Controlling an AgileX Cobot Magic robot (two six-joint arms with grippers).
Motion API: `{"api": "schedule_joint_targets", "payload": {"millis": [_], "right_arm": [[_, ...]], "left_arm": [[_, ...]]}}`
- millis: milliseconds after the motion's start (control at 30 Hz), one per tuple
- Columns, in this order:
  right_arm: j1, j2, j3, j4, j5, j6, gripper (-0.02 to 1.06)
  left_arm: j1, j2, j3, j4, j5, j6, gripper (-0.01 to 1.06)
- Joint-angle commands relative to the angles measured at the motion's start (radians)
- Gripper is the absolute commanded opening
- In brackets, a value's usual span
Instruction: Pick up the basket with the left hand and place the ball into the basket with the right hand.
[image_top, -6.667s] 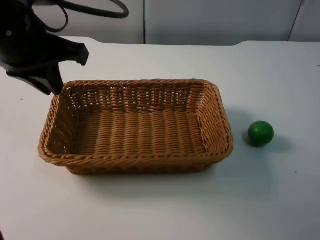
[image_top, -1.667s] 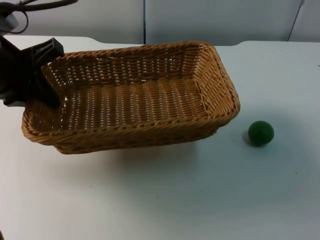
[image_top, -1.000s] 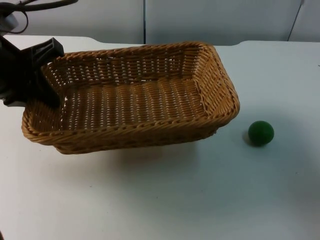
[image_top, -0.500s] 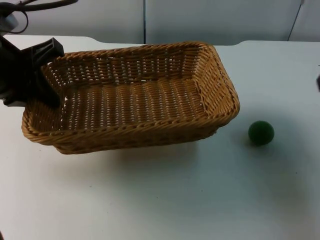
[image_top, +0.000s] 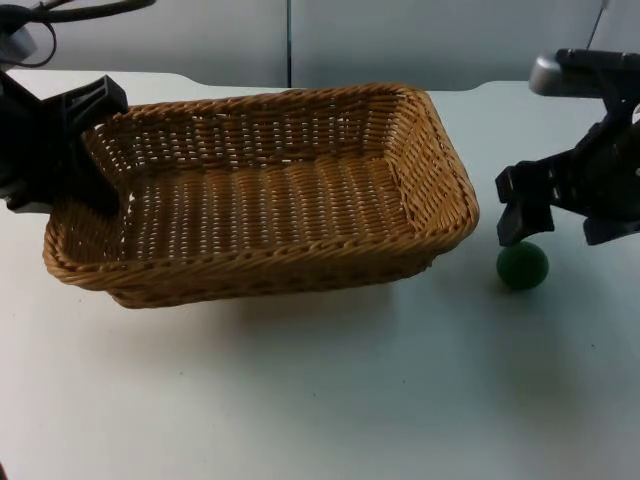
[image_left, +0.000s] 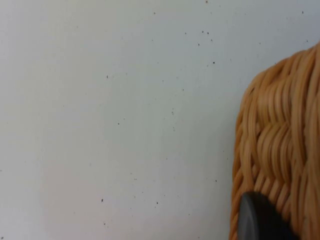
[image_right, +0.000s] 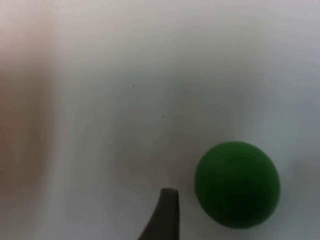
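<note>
At the desk's (image_top: 300, 400) left edge we see the left hand (image_top: 75, 165) clenched on the wicker basket (image_top: 260, 195), gripping the basket's short left wall. The basket is held tilted, its far right corner raised toward the grey partition wall (image_top: 420, 40) and its near long side lower; a shadow lies on the desk beneath that near side, so it appears to be lifted off the surface, though we cannot be sure along its whole length. In the left wrist view one black fingertip (image_left: 260, 220) presses against the woven rim (image_left: 280, 150), with bare white desk (image_left: 100, 125) beside it.

The basket is empty inside. Just past its right end, near the desk's right edge, the green ball (image_top: 522, 265) rests on the desk, apart from the basket.

Directly above the ball hovers the right hand (image_top: 565, 225), its two fingers spread wide and released, one finger tip close over the ball's far side, the other toward the desk's right edge. In the right wrist view the ball (image_right: 236, 185) sits just beside a dark fingertip (image_right: 165, 212), not touching it.
</note>
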Motion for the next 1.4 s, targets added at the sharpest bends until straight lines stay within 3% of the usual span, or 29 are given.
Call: {"api": "schedule_joint_targets", "payload": {"millis": [0,600,700,767,800,833,900,1167,1367], "right_arm": [[0.010,0.030,-0.023,0.006,-0.030,0.004,0.77],[0.020,0.145,-0.052,0.006,-0.056,0.013,0.72],[0.020,0.149,-0.052,0.006,-0.056,0.021,0.63],[0.020,0.146,-0.052,-0.003,-0.060,0.019,0.40],[0.020,0.140,-0.052,-0.028,-0.066,0.019,0.21],[0.020,0.140,-0.052,-0.028,-0.066,0.019,0.21],[0.020,0.125,-0.052,-0.053,-0.066,0.019,0.00],[0.020,0.074,-0.142,-0.141,0.017,0.019,0.00],[0.020,0.059,-0.324,-0.125,0.194,0.019,0.00]], "left_arm": [[0.003,-0.016,0.002,-0.033,0.005,-0.002,0.00],[0.003,-0.016,0.002,-0.031,-0.068,-0.002,0.00],[0.003,-0.016,0.002,-0.031,-0.086,-0.002,0.00],[0.003,-0.016,0.002,-0.031,-0.106,-0.002,0.00],[0.003,-0.016,0.002,-0.031,-0.111,-0.002,0.00],[0.003,-0.016,0.002,-0.031,-0.111,-0.002,0.00],[0.003,-0.016,0.002,-0.031,-0.111,-0.002,0.00],[0.003,-0.016,0.002,-0.031,-0.115,-0.002,0.00],[0.003,-0.016,0.002,-0.031,-0.118,-0.002,0.00]]}}
